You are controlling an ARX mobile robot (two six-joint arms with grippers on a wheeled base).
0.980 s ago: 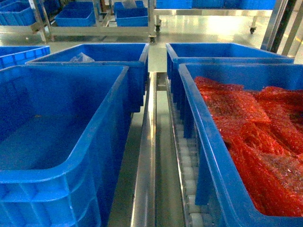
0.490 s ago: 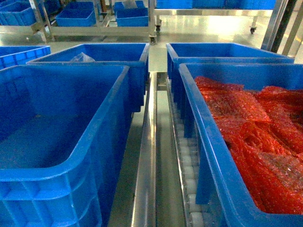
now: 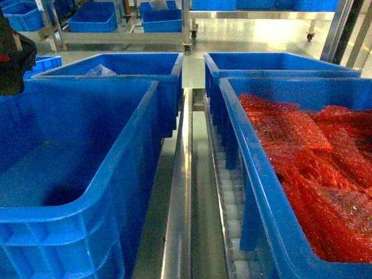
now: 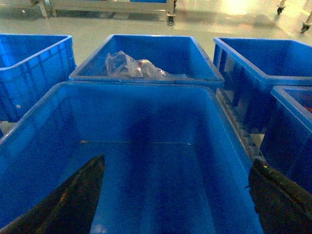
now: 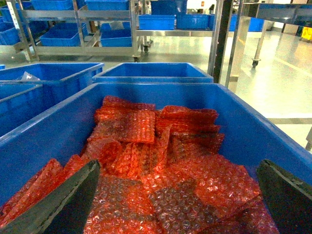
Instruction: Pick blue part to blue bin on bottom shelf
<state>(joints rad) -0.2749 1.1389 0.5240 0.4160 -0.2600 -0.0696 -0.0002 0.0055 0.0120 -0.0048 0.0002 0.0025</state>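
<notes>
Dark arm [image 3: 14,55] newly seen at upper left of head view, left gripper [image 4: 175,195] held apart over empty bin [image 4: 146,185], right gripper [image 5: 178,197] held apart over red bubble wrap [image 5: 146,161], blue part not discernible, roller shelf [image 3: 229,203] between bins.

Empty blue bin [image 3: 75,174] left, bin of red bubble-wrap bags [image 3: 314,174] right, roller rail [image 3: 229,215] between

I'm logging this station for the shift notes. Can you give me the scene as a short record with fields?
near left crate: blue, nothing visible inside
near right crate: blue, filled with red bubble-wrap bags
far left crate: blue, holds a clear plastic bag
far right crate: blue, nothing visible inside
roller rail: white rollers between the near crates
left gripper: open over the near left crate
right gripper: open over the red bags
</notes>
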